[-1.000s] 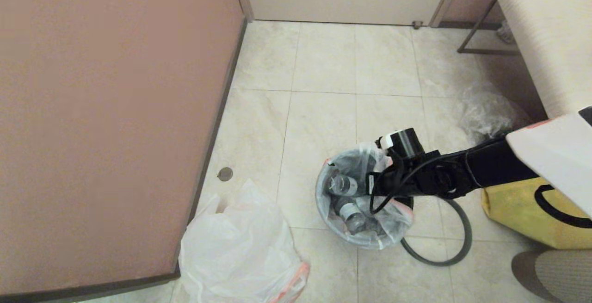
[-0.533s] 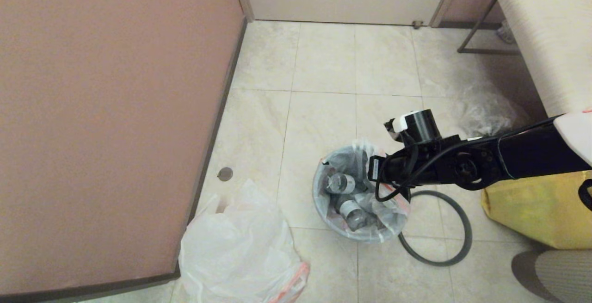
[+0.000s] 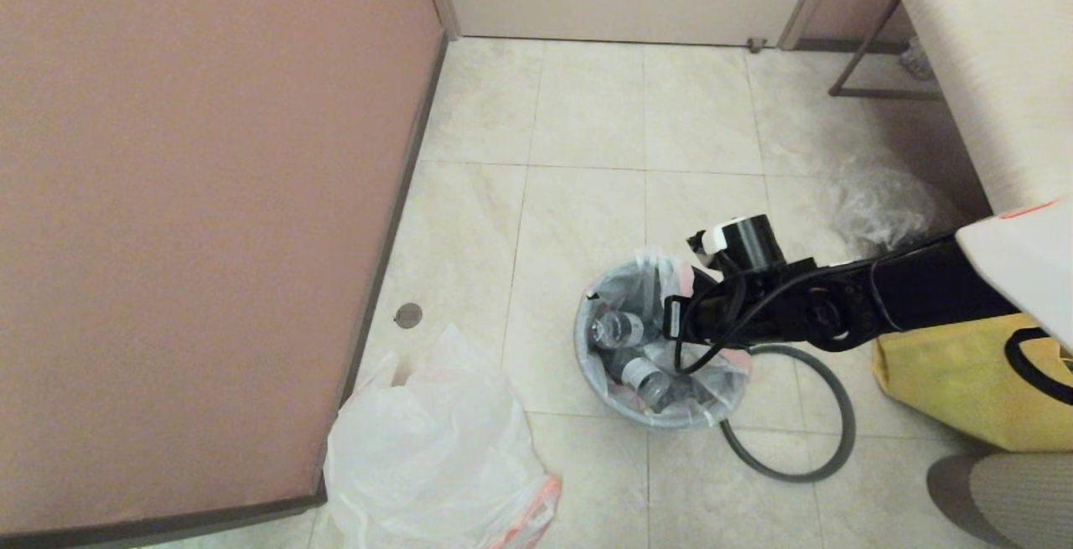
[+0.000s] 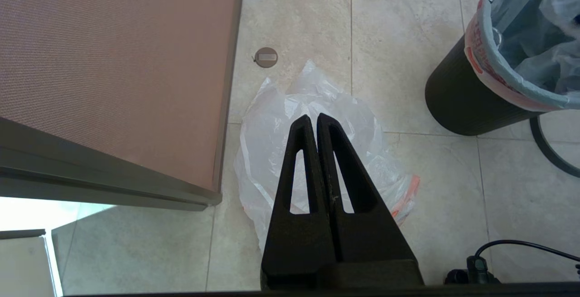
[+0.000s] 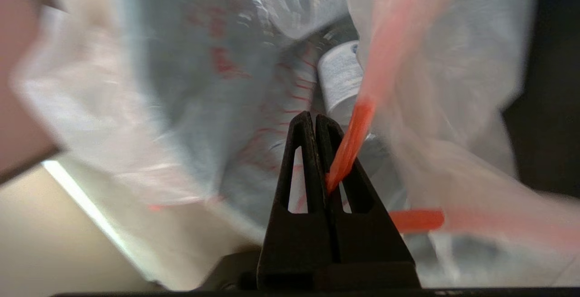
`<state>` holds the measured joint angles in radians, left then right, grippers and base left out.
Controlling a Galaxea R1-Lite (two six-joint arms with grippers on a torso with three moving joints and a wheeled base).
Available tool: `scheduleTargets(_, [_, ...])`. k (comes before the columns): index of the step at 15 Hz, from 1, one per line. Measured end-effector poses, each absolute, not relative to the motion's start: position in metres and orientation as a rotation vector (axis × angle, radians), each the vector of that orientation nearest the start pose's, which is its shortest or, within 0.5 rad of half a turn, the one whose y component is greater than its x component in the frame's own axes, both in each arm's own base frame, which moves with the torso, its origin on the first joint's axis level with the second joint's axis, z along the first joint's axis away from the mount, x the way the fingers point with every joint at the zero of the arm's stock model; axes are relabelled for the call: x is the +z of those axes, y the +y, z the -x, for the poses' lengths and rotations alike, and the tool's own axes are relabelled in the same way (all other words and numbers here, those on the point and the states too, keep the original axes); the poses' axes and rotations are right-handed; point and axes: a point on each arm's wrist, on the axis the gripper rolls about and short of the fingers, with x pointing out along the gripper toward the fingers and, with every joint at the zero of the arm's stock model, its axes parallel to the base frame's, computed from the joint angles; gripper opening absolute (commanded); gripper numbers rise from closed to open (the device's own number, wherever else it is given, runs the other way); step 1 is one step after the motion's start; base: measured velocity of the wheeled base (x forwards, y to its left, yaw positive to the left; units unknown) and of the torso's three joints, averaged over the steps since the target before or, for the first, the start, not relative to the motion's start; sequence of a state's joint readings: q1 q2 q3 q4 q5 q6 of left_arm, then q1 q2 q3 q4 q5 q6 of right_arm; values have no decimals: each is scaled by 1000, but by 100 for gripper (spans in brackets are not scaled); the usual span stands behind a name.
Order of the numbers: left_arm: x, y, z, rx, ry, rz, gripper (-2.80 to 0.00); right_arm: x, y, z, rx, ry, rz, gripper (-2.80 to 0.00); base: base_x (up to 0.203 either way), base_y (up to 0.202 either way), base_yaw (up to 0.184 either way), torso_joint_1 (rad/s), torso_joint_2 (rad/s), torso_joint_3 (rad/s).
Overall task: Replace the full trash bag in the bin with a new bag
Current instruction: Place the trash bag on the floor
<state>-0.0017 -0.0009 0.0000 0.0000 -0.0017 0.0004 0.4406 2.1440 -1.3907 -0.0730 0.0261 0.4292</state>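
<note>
One claw works: right claw (image 5: 317,122) clamped on the orange drawstring band of the thin translucent white full bag (image 3: 650,339), directly below it in the round black bin (image 4: 457,102); left claw (image 4: 313,122) closed, idle.

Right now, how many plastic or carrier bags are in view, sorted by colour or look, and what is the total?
White, translucent: 2, the full trash bag sitting in the bin and the new bag on the floor.
Clear, crinkled: 1, the clear bag near the bench.
Yellow: 1, the yellow bag.
Total: 4 bags.
</note>
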Motion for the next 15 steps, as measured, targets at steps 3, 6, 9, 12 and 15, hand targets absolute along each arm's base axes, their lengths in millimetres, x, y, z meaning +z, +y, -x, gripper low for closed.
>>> scheduleTargets(3, [75,0,23,-3,-1,0,-280,86,200,-405,271,783,-214,-280,0,0,0,0,0,0])
scheduleTargets(6, [75,0,23,-3,-1,0,-280,48,225,-415,258,824,-162,-280,0,0,0,0,0,0])
scheduleTargets(9, [75,0,23,-3,-1,0,-280,29,231,-421,213,868,-119,-280,0,0,0,0,0,0])
scheduleTargets(12, [75,0,23,-3,-1,0,-280,53,229,-414,212,869,-118,-280,0,0,0,0,0,0])
scheduleTargets(15, [75,0,23,-3,-1,0,-280,96,223,-396,227,854,-127,-280,0,0,0,0,0,0])
